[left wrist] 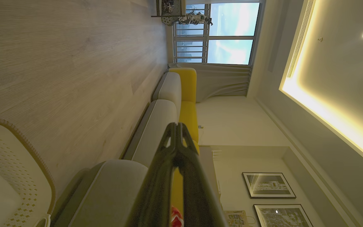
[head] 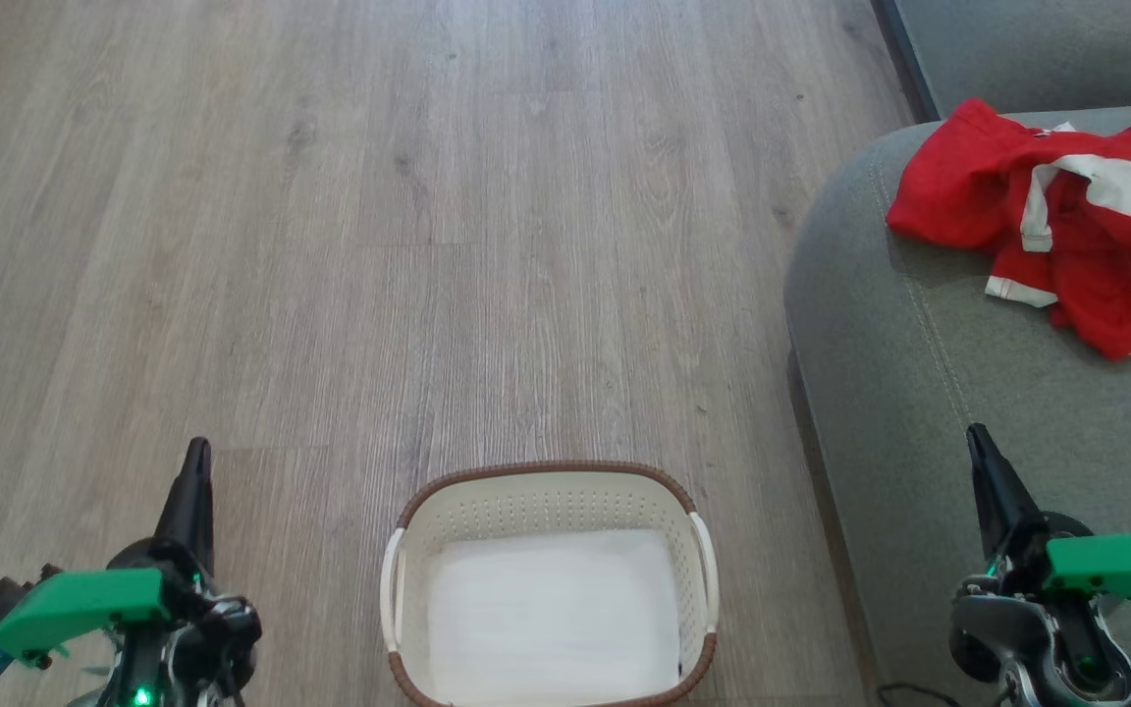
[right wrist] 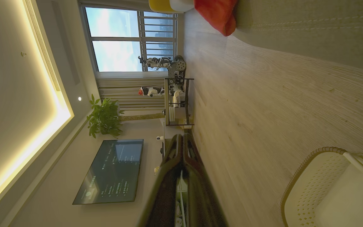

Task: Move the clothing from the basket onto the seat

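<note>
The left hand (head: 196, 457) is clenched, its two dark fingers pressed together, and it holds nothing. The right hand (head: 980, 444) is clenched the same way and holds nothing too. Both point up and hang low, one on each side of the basket (head: 546, 469).

The basket sits on the wood floor (head: 428, 245) between the two hands. No clothing lies in it, and its white bottom shows.

The clothing (head: 1047, 211) lies in a loose red heap with white stripes on the seat (head: 919, 373), well apart from the basket and up past the right hand. So the job does not look done yet.

The clothing looks thin, soft and light. It would flop and hang down when lifted, and it would not break. The cloth may be a bit slippery, so a good place to pinch it is a thick fold on top of the heap, not a flat edge.

No writing can be read on the clothing. A dark screen (right wrist: 112, 171) on the wall has words, but they are too small to read. The framed pictures (left wrist: 268, 185) show no words that can be made out.
</note>
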Robot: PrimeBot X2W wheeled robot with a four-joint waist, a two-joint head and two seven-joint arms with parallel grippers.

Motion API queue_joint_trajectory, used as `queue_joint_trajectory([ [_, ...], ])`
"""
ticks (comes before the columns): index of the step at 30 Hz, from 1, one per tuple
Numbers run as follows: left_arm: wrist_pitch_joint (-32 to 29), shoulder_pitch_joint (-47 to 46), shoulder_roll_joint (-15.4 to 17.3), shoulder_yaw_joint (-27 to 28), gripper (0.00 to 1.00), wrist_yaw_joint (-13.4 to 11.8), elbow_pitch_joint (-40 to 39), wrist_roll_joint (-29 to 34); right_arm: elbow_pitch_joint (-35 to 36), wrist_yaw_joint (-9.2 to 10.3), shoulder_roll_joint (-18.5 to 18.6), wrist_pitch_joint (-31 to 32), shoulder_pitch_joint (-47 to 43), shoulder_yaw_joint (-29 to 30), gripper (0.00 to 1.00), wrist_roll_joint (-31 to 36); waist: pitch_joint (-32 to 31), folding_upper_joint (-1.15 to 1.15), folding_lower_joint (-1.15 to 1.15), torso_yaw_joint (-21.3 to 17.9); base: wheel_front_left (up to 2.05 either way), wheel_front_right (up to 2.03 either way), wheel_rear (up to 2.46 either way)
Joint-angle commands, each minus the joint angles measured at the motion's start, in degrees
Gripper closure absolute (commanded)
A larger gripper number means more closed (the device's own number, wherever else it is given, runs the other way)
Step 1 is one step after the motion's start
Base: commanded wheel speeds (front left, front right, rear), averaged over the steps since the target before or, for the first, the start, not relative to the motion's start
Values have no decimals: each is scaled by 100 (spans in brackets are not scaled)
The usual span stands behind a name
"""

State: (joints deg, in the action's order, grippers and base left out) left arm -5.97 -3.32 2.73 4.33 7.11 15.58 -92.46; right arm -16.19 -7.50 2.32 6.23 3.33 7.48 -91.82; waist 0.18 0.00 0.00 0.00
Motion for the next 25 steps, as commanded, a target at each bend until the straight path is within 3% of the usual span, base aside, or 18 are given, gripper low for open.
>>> queue_joint_trajectory([
  [1, -40, -286, 29, 204, 100, 37, -154, 17, 216, 1, 55, 25, 286, -96, 100, -36, 0, 0, 0, 0, 0, 0, 0],
  [25, -45, -287, 25, 211, 100, 37, -154, 23, 216, 1, 55, 24, 286, -97, 100, -36, 0, 0, 0, 0, 0, 0, 0],
])
